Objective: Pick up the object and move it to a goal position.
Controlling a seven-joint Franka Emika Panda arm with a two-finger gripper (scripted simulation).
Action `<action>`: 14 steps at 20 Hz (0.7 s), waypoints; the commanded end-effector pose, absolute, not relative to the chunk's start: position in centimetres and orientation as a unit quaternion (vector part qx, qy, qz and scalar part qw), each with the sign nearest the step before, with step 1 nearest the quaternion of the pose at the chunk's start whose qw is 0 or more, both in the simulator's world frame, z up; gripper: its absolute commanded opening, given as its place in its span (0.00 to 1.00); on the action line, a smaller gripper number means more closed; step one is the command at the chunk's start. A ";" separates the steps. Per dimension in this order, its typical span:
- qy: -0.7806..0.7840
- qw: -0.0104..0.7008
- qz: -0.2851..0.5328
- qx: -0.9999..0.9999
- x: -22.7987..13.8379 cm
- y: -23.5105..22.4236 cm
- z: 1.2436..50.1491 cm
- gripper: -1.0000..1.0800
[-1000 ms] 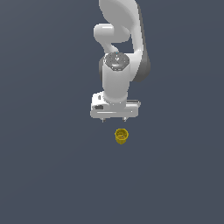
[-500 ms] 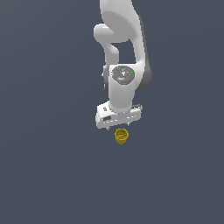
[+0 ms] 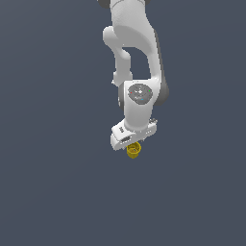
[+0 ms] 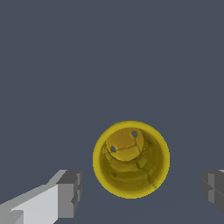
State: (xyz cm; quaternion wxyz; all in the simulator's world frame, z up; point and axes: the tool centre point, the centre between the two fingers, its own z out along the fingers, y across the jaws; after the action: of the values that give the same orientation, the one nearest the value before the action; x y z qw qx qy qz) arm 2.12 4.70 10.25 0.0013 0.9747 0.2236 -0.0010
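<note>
The object is a small bright yellow cup (image 3: 134, 151) with a hollow top, standing upright on the dark grey floor. In the exterior view my white gripper (image 3: 132, 144) hangs right over it and hides its upper rim. In the wrist view the cup (image 4: 131, 159) lies between my two grey fingertips (image 4: 70, 193), seen from above with its rim and inside showing. My gripper (image 4: 141, 190) is open, with a gap on each side of the cup. The fingers do not touch it.
The dark grey floor (image 3: 53, 192) spreads flat all around. My white arm (image 3: 134, 57) rises above the gripper. No other objects or goal marker show.
My gripper has come down onto the cup and turned at the wrist. It was clearly above the cup a second ago; now it covers the cup's top. The cup has not moved.
</note>
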 end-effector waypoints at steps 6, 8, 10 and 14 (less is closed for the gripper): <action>0.240 0.000 0.000 0.971 2.3 5.0 9.7 0.96; 0.240 0.000 0.000 0.971 2.3 5.0 9.5 0.96; 0.241 0.000 0.000 0.971 2.3 5.0 9.1 0.96; 0.242 0.000 0.000 0.970 2.2 5.1 7.2 0.96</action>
State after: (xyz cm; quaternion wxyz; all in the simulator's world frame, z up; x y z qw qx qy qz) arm 2.27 5.05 7.99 0.0002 0.9705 0.2411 0.0004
